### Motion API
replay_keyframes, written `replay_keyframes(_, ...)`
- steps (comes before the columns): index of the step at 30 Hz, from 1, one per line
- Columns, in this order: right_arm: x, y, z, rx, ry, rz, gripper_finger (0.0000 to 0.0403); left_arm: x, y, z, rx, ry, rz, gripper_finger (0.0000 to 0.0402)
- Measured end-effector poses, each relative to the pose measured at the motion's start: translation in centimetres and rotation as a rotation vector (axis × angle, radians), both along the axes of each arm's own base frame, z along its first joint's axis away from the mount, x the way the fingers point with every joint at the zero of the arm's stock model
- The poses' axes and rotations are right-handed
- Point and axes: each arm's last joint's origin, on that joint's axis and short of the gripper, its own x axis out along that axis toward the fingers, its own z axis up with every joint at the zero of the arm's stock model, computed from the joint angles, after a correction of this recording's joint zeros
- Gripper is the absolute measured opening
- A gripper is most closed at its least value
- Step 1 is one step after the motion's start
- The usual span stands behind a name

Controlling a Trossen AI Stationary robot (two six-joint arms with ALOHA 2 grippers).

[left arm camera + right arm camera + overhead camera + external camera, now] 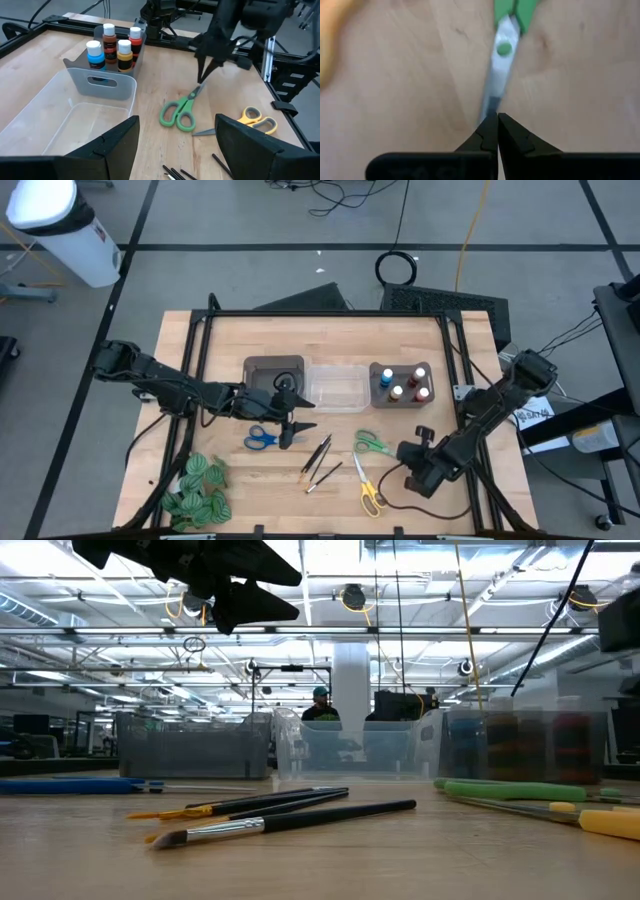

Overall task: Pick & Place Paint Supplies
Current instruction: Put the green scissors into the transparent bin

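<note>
The green scissors (372, 443) (182, 112) lie flat on the table, right of centre. My right gripper (403, 450) (201, 79) (497, 120) is shut and points down at their blade tip (492, 95). My left gripper (292, 430) (177, 145) (292, 592) hangs open and empty above the table, beside the blue scissors (262, 438) (70, 784). The yellow scissors (370, 498) (255, 117) and thin dark brushes (318, 463) (280, 815) lie near the front edge. Paint bottles (402, 383) (112, 47) stand in a grey bin (105, 85). My right gripper comes from above with its shut fingertips (487, 132) right at the green scissors' blade tip (200, 89). I cannot tell whether they touch the blade. The scissors lie flat on the table.
A clear bin (337, 385) (60, 115) sits between a grey bin (273, 377) and the bottle bin at the table's middle. A green striped leafy bunch (195, 490) lies at the near left corner. A dark frame (320, 313) rims the table.
</note>
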Motion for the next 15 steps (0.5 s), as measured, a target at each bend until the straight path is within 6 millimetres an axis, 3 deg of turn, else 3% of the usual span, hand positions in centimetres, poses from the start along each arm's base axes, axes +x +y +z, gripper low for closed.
replay_keyframes(9, 0.4, -0.8, -0.9, 0.033, -0.012, 0.017, 0.0000, 0.0, 0.0, 0.0, -0.008, 0.000, 0.003, 0.0271)
replay_keyframes(15, 0.8, -0.7, -0.9, 0.024, -0.042, 0.070, 0.0000, 0.6, -0.2, -1.2, -0.046, 0.027, 0.018, 0.0271)
